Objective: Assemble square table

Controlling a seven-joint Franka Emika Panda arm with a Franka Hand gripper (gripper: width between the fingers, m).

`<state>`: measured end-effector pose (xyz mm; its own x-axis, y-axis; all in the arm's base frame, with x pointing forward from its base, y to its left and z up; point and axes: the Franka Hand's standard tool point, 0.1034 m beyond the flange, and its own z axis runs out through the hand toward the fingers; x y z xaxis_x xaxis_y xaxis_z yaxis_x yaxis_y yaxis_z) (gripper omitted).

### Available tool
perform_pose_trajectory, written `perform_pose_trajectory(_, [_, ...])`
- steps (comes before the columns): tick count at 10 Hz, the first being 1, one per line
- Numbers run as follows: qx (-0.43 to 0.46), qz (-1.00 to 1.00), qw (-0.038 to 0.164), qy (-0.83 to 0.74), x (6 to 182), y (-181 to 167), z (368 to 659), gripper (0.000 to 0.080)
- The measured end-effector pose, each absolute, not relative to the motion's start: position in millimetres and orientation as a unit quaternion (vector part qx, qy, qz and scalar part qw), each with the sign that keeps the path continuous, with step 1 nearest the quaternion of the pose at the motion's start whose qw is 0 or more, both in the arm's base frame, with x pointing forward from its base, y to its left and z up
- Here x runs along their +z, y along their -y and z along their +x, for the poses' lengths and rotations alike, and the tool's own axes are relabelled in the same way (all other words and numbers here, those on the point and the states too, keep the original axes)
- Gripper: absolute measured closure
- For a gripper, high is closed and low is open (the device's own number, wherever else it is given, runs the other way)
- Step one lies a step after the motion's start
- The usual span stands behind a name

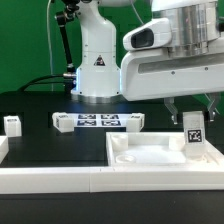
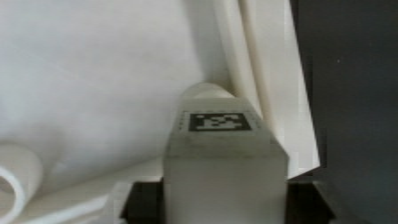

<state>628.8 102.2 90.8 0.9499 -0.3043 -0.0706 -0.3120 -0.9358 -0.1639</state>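
Observation:
The white square tabletop (image 1: 150, 152) lies at the front on the exterior view's right, hollow side up. My gripper (image 1: 190, 108) hangs over its right part and is shut on a white block leg (image 1: 193, 130) with a tag, held upright with its lower end at the tabletop. In the wrist view the leg (image 2: 222, 150) sits between my black fingers (image 2: 146, 200), pointing at the tabletop's inner corner (image 2: 107, 80) beside its raised rim (image 2: 267, 70). Three more legs lie on the table: one at the left (image 1: 11, 124), two by the marker board (image 1: 133, 122).
The marker board (image 1: 95, 121) lies in the middle in front of the robot base (image 1: 98, 60). White border bars (image 1: 50, 178) run along the front and the left side (image 1: 3, 150).

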Motion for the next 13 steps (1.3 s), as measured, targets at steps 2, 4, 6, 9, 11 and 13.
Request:
perform_pose_trajectory(2, [0.033,-0.959,0.080,-0.270,90.6,-110,626,0.0511])
perform_pose_trajectory(4, [0.041,-0.925,0.078,-0.369,90.4,-111,626,0.0509])
perform_pose_trajectory(6, [0.051,-0.877,0.077,-0.471,90.6,-115,626,0.0509])
perform_pose_trajectory(9, [0.061,-0.814,0.074,-0.573,90.2,-116,626,0.0509])
perform_pose_trajectory(11, [0.066,-0.781,0.074,-0.617,90.3,-117,627,0.0509])
perform_pose_trajectory(13, [0.071,-0.734,0.075,-0.671,90.5,-118,628,0.0509])
